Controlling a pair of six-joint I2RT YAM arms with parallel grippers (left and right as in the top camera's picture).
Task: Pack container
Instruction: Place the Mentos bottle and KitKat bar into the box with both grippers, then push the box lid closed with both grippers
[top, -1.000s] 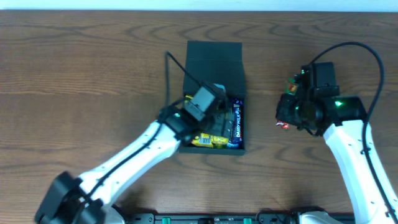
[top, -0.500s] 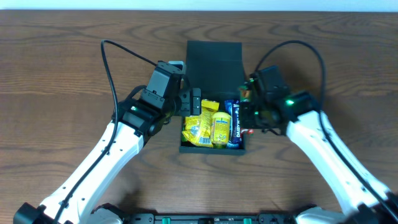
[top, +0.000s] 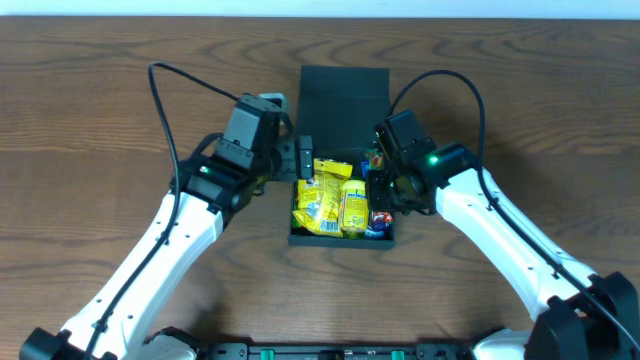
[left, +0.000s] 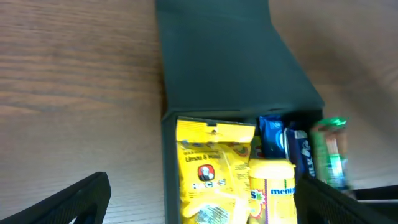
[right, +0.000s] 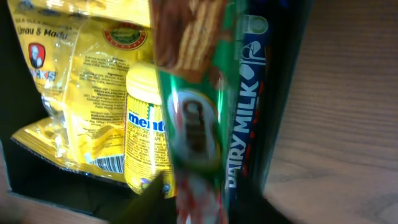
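The dark teal-green container (top: 340, 240) stands open at the table's middle, its flap lid (top: 345, 95) folded back. Inside lie a yellow snack packet (top: 318, 200), a yellow Mentos bottle (top: 353, 205) and a blue Dairy Milk bar (right: 245, 124). My right gripper (top: 380, 185) is opening to release a green Milo packet (right: 193, 124) over the box's right side, above the Dairy Milk bar. My left gripper (top: 303, 160) is open and empty at the box's back left edge. In the left wrist view the container (left: 168, 162) lies between its spread fingers (left: 199, 208).
Brown wooden table (top: 120, 90) all round the container. Black cables arc over both arms. The Milo packet also shows in the left wrist view (left: 329, 155) at the box's right side.
My left gripper has come out of the container to its back left edge. My right arm has swung in from the right with the green Milo packet to above the box's right side.
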